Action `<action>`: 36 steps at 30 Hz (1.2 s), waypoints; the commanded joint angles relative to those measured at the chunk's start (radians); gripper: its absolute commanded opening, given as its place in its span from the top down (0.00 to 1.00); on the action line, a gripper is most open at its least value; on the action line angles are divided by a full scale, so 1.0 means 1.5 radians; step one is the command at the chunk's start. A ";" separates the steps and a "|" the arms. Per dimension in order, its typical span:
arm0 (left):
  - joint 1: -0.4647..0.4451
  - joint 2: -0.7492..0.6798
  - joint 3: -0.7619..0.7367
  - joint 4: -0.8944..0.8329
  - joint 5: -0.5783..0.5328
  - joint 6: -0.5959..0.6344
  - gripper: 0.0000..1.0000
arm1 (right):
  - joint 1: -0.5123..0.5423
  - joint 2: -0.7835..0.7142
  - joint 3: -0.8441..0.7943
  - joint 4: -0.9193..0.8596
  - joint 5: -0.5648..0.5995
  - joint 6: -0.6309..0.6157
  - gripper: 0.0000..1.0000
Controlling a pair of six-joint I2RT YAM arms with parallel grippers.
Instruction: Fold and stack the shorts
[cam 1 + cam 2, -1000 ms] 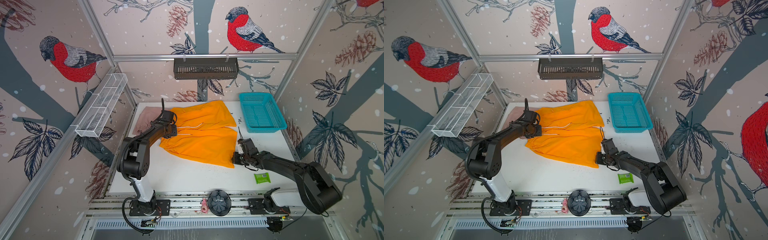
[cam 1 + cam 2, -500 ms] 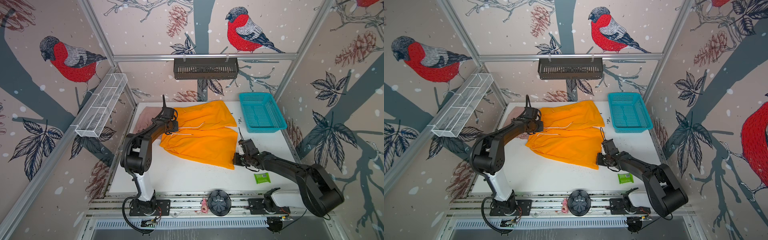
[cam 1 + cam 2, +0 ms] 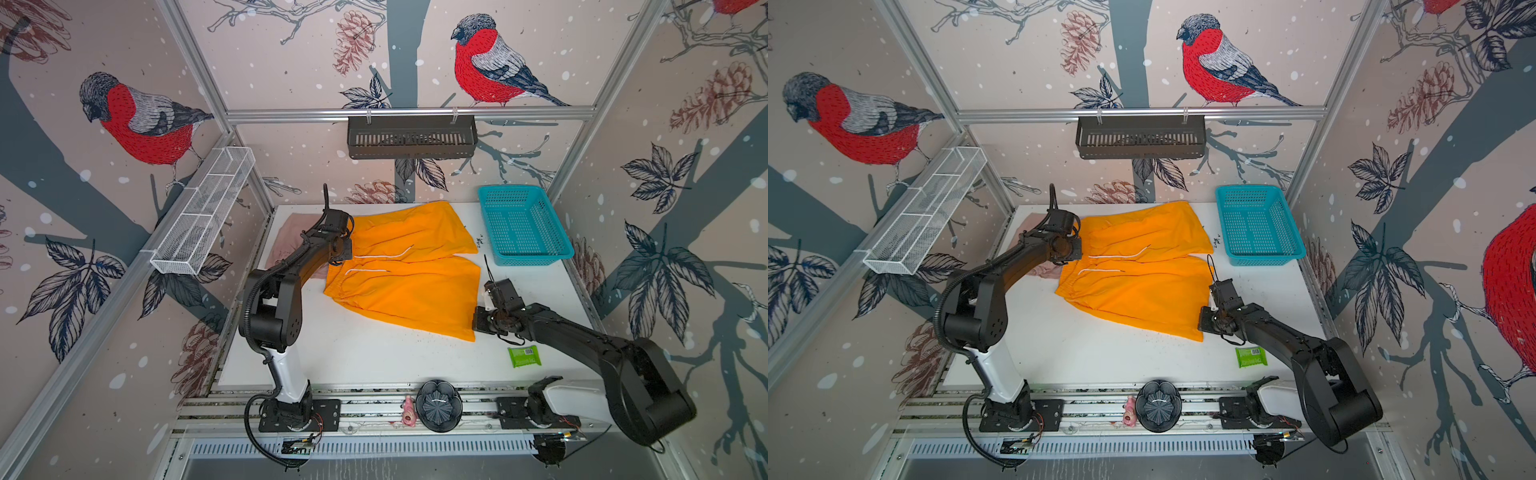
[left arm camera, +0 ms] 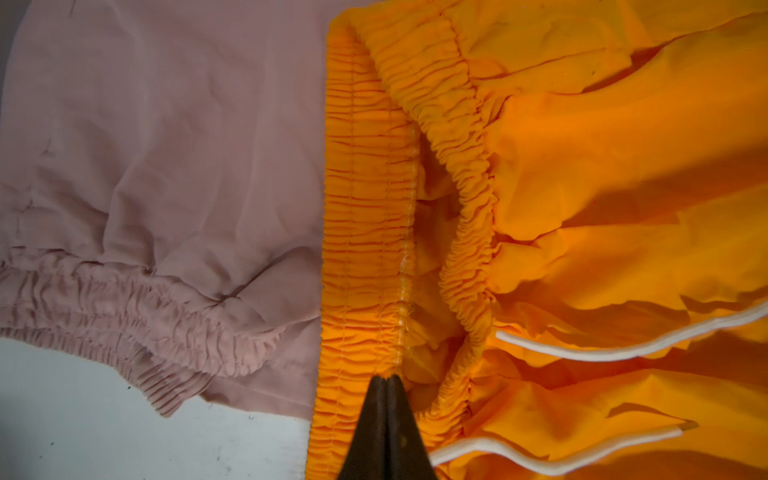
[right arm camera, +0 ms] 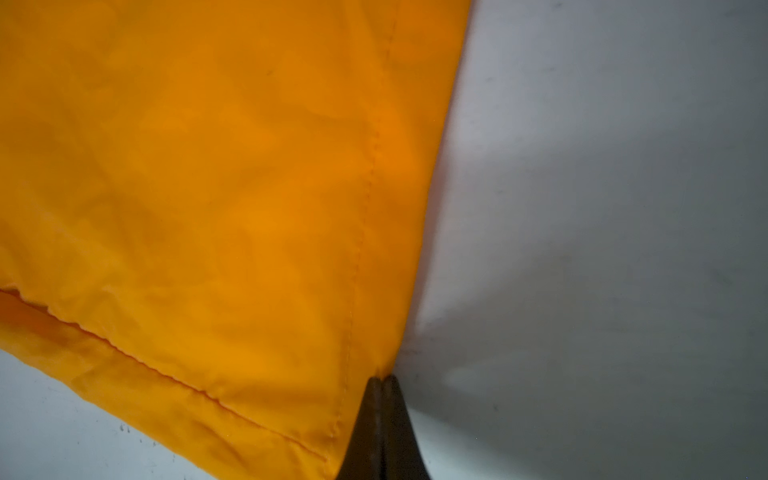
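1. Right wrist view: the right gripper [image 5: 382, 380] is closed flat on the near hem corner of the orange shorts [image 5: 208, 187]. The bite takes only the very edge of the cloth. A green packet [image 3: 524, 356] lies nearer the table front, apart from the fabric.
2. In both top views the orange shorts lie spread and unfolded across the middle of the white table [image 3: 374, 361].
3. Farther back, the left wrist view shows the left gripper [image 4: 386, 380] pinched shut on the waistband [image 4: 365, 208]. It appears to hold one layer only, with the other gaping beside it.
4. The pink shorts [image 4: 166, 166] lie at the far left, their edge under the orange waistband.
5. Risks, as judged:
   - The thin hem may slip out on lifting.
   - A single-layer grip may let the garment open.
   - The loose white drawstring [image 4: 623, 353] may trail into the fold.
   - The pink pair may be dragged along.
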 commanded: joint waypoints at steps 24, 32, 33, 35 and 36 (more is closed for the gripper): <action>-0.001 0.035 0.018 -0.045 0.037 0.007 1.00 | -0.002 -0.007 -0.010 -0.010 0.011 -0.003 0.79; -0.003 -0.015 0.044 -0.112 0.018 -0.017 1.00 | -0.014 -0.011 0.007 -0.053 0.036 -0.030 0.73; -0.003 -0.016 0.045 -0.116 0.010 -0.019 1.00 | -0.014 -0.035 0.005 -0.048 0.026 -0.031 0.72; -0.003 -0.016 0.048 -0.123 0.007 -0.025 1.00 | -0.011 -0.050 0.001 -0.032 0.000 -0.029 0.65; -0.003 -0.015 0.047 -0.126 0.005 -0.029 1.00 | -0.006 -0.059 -0.001 -0.020 -0.009 -0.026 0.61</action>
